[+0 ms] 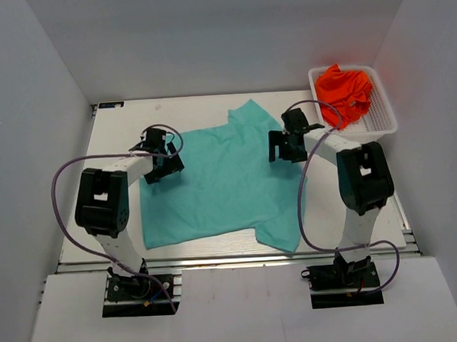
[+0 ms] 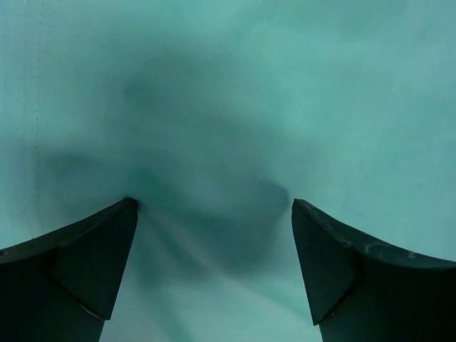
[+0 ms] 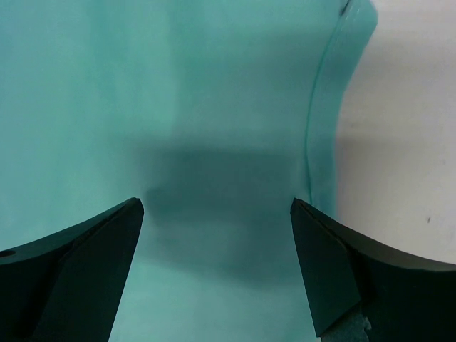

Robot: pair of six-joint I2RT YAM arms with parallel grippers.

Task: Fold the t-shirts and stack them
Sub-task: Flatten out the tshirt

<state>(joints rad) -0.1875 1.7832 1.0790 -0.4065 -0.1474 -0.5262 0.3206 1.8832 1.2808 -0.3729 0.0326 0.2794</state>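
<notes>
The teal t-shirt (image 1: 221, 183) lies spread flat in the middle of the table. The orange-red t-shirt (image 1: 345, 92) sits crumpled in the white basket (image 1: 383, 117) at the back right. My left gripper (image 1: 163, 160) is open, low over the shirt's upper left part; its fingertips (image 2: 117, 235) press into the teal cloth (image 2: 228, 107), which puckers between them. My right gripper (image 1: 287, 143) is open over the shirt's right edge; teal cloth (image 3: 214, 107) and its hem (image 3: 317, 107) show between the fingers.
The bare white table (image 3: 406, 142) shows right of the shirt's hem. The white table (image 1: 119, 131) is walled by grey panels on three sides. Purple cables loop beside both arms.
</notes>
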